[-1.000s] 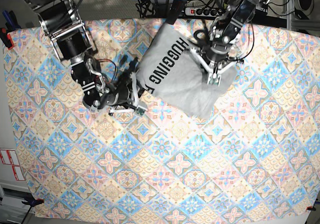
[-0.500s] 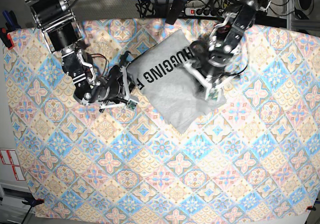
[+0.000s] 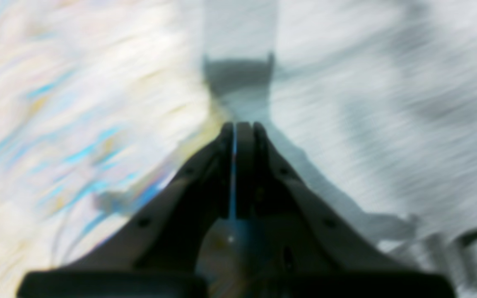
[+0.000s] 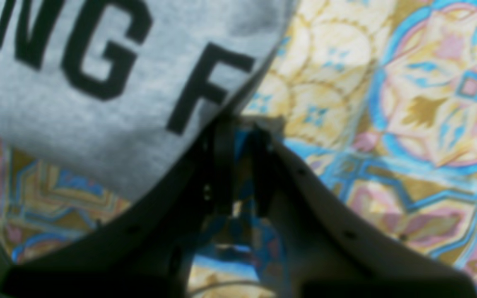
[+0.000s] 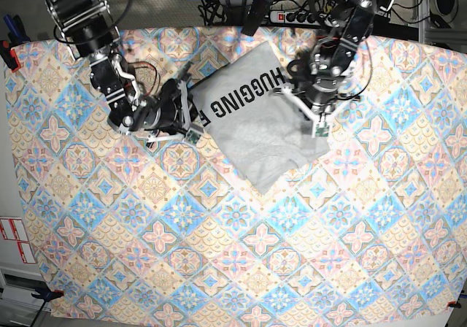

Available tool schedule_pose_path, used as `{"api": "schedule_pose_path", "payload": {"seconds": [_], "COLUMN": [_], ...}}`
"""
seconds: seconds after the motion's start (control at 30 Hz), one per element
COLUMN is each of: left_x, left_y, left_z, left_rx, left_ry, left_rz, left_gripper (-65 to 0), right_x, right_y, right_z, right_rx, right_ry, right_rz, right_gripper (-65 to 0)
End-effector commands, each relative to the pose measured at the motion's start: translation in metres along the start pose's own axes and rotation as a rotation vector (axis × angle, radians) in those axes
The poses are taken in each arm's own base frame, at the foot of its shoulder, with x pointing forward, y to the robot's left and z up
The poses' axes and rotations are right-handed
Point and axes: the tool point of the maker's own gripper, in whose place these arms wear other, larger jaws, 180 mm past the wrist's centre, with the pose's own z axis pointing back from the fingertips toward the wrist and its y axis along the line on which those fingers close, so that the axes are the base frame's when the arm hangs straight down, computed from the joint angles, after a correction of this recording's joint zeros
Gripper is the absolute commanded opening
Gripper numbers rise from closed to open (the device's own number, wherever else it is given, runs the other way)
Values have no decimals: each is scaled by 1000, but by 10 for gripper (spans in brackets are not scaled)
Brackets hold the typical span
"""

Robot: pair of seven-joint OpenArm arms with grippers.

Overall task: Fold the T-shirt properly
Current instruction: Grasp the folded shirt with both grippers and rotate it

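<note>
T-shirt (image 5: 266, 122) lies folded on tablecloth (image 5: 219, 268), upper centre of the base view, lettering up. Right gripper (image 4: 238, 124) at shirt's left edge by the "F", jaws nearly together, seemingly pinching the hem. Left gripper (image 3: 238, 126) over right side, jaws closed, nothing visibly held; view blurred.

One heather-grey cotton T-shirt (image 5: 266, 126) with black block lettering lies on the table, and it is the only garment in view. One tile-patterned tablecloth (image 5: 241, 261) in blue, pink and yellow covers the surface. Two black robot arms reach in from the far edge, one on each side, each ending in one gripper: the left gripper (image 5: 315, 126) and the right gripper (image 5: 191, 119). One black power strip (image 5: 295, 17) lies beyond the cloth's far edge. Two white labels with red print (image 5: 14, 239) sit beside the cloth.
</note>
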Motion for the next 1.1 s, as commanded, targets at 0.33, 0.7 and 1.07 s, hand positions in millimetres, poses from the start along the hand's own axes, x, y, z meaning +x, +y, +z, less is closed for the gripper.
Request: {"api": "schedule_pose_path", "payload": {"seconds": [0.33,0.7,1.07], "left_x": [58,66,35], "left_y": [-77,-57,83], "left_z": [-27,-23,48], "left_rx": [-121,-94,169], "left_ry": [-83,-108,-156], "left_rz": [-83,-86,145], "left_gripper": [-650,-650,-650], "right_x": [-23,23,109], "right_y": [-24,-14,72], "right_z": [60,104,68], "right_rx": [-161,-250,-35], "right_ry": [-76,-163,-298], "right_rz": [-84,40,220], "right_gripper": [-579,-579,-579]}}
